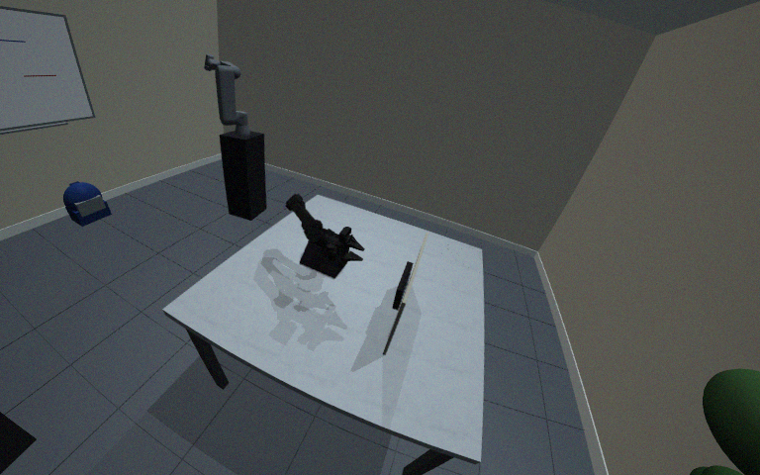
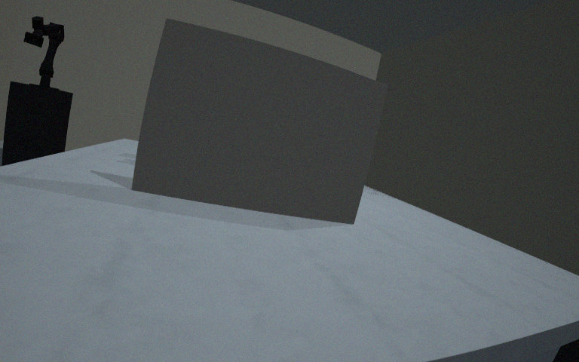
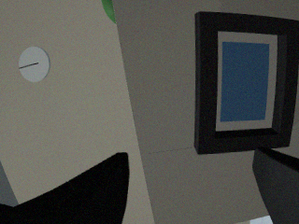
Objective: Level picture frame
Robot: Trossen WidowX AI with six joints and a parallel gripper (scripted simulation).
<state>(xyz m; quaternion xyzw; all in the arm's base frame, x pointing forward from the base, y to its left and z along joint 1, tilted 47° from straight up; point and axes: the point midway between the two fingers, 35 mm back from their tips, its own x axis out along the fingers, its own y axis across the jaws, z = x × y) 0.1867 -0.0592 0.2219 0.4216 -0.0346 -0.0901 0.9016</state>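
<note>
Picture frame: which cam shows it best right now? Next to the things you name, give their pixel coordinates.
Wrist: the picture frame (image 1: 402, 285) (image 3: 206, 144) faces the lens, with its black border, pale mat and blue picture visible, though the right edge is partly cut off. Top gives only a thin, edge-on dark strip against the panel. Exterior sees the panel's back (image 2: 255, 127), which hides the frame.

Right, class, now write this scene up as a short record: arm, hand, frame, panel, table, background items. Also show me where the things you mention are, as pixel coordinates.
arm: black, over the table, short of the panel
hand (image 1: 362, 252) (image 3: 191, 156): open, nothing held
frame (image 1: 400, 294) (image 3: 206, 143): black, blue picture inside, on the panel's arm side
frame tilt: cannot tell for sure
panel (image 1: 394, 329) (image 2: 260, 127): thin, upright; hides the frame in the exterior view
table (image 1: 436, 380) (image 2: 239, 289): white top, dark legs
background: grey arm (image 1: 226, 92) on a black pedestal (image 1: 251, 184), blue helmet (image 1: 82, 196), whiteboard (image 1: 39, 55)
</note>
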